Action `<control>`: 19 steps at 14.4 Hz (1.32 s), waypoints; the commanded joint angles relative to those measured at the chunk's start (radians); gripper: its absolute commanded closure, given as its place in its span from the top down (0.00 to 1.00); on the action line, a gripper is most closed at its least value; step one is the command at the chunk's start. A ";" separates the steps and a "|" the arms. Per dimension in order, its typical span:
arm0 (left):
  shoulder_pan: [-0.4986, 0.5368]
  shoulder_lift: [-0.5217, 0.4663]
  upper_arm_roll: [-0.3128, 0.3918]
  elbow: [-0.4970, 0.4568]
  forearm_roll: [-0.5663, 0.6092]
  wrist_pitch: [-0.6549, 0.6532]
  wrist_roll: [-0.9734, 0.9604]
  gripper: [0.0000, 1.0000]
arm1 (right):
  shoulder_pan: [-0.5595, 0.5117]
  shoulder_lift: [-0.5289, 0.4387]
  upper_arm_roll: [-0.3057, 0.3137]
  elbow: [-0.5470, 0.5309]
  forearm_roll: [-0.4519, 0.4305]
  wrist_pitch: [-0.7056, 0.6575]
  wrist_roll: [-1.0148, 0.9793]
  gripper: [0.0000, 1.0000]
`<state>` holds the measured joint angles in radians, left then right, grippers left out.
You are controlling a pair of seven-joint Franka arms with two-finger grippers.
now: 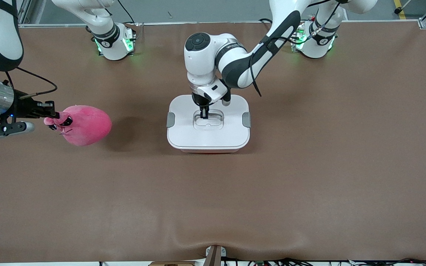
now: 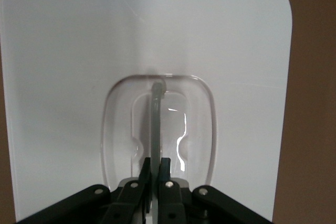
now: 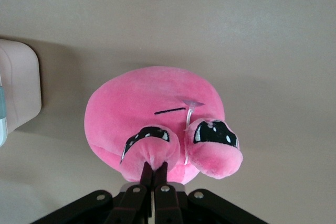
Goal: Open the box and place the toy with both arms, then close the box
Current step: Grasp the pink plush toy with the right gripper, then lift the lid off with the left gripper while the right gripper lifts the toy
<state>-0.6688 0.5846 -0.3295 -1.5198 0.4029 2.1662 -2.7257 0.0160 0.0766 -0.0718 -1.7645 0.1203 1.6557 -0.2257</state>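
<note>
A brown worktop (image 1: 309, 177) filled nearly the whole front view, with the two arm bases standing along its top edge. At the centre of the frame sat the box (image 1: 183, 138), its white lid (image 1: 231, 129) on and its long axis running across the picture, a grey clip at each short end. The left gripper (image 1: 204, 113) came straight down over the middle of the lid into the recess, and the left wrist view showed its jaws pressed together on the clear handle (image 2: 156, 124), whose thin bar ran straight away from the jaws. At the left of the frame the right gripper (image 1: 52, 117) hung above the worktop, its jaws pinching the toy (image 1: 85, 125) by a small bump on its face, the plush body pointing toward the box. The toy was well apart from the box, and the right wrist view showed only a corner of the tub at its left edge. The lid appeared ready to be lifted straight up by the handle; nothing lay between toy and box, though the left arm itself hung over the lid and would need to carry it aside first.
</note>
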 commanded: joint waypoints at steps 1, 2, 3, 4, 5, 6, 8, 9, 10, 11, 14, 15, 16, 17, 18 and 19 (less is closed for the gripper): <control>-0.008 0.000 0.003 0.010 0.034 0.003 -0.045 0.00 | 0.027 -0.018 0.004 0.016 0.018 -0.022 -0.004 0.00; -0.006 -0.002 0.003 0.010 0.036 0.003 -0.043 0.00 | 0.044 -0.018 0.004 0.026 0.018 -0.034 -0.003 0.00; -0.006 -0.003 0.003 0.012 0.036 0.001 -0.043 0.00 | 0.053 -0.018 0.004 0.052 0.018 -0.063 -0.003 0.00; -0.005 -0.011 0.003 0.012 0.036 0.003 -0.042 0.00 | 0.064 -0.015 0.004 0.092 0.018 -0.109 -0.009 0.00; -0.005 -0.017 0.003 0.012 0.036 0.001 -0.031 0.00 | 0.079 -0.014 0.004 0.126 0.018 -0.137 -0.004 0.00; -0.002 -0.022 0.003 0.013 0.030 0.000 -0.025 0.00 | 0.094 -0.014 0.004 0.137 0.018 -0.145 0.000 0.00; 0.000 -0.041 0.000 0.018 0.016 -0.012 -0.029 0.00 | 0.111 -0.014 0.003 0.140 0.016 -0.145 0.000 0.00; 0.002 -0.055 -0.005 0.018 0.016 -0.031 -0.028 0.00 | 0.113 -0.015 0.004 0.140 0.016 -0.146 0.000 0.00; 0.002 -0.072 -0.008 0.018 0.016 -0.057 -0.025 0.00 | 0.113 -0.017 0.004 0.140 0.016 -0.146 0.000 0.00; 0.003 -0.087 -0.008 0.018 0.008 -0.083 -0.019 0.00 | 0.114 -0.018 0.004 0.140 0.016 -0.149 0.000 0.00; 0.003 -0.141 -0.008 0.018 -0.047 -0.158 0.078 0.00 | 0.145 -0.018 0.020 0.161 0.015 -0.174 0.002 0.00; 0.006 -0.159 -0.006 0.018 -0.068 -0.187 0.133 0.00 | 0.162 -0.018 0.021 0.180 0.012 -0.191 0.002 0.00; 0.023 -0.182 -0.003 0.018 -0.085 -0.210 0.193 0.00 | 0.179 -0.018 0.021 0.200 0.010 -0.206 0.002 0.00; 0.053 -0.201 -0.005 0.018 -0.107 -0.224 0.246 0.00 | 0.199 -0.018 0.020 0.220 0.007 -0.220 0.002 0.00; 0.083 -0.222 -0.006 0.018 -0.128 -0.230 0.300 0.00 | 0.215 -0.018 0.020 0.233 0.007 -0.232 0.012 0.00; 0.116 -0.241 -0.006 0.018 -0.148 -0.238 0.364 0.00 | 0.231 -0.018 0.021 0.244 0.007 -0.244 0.040 0.00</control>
<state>-0.6170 0.3969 -0.3331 -1.4913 0.3026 1.9543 -2.4808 0.2171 0.0660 -0.0470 -1.5568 0.1223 1.4482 -0.2191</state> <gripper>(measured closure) 0.925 0.969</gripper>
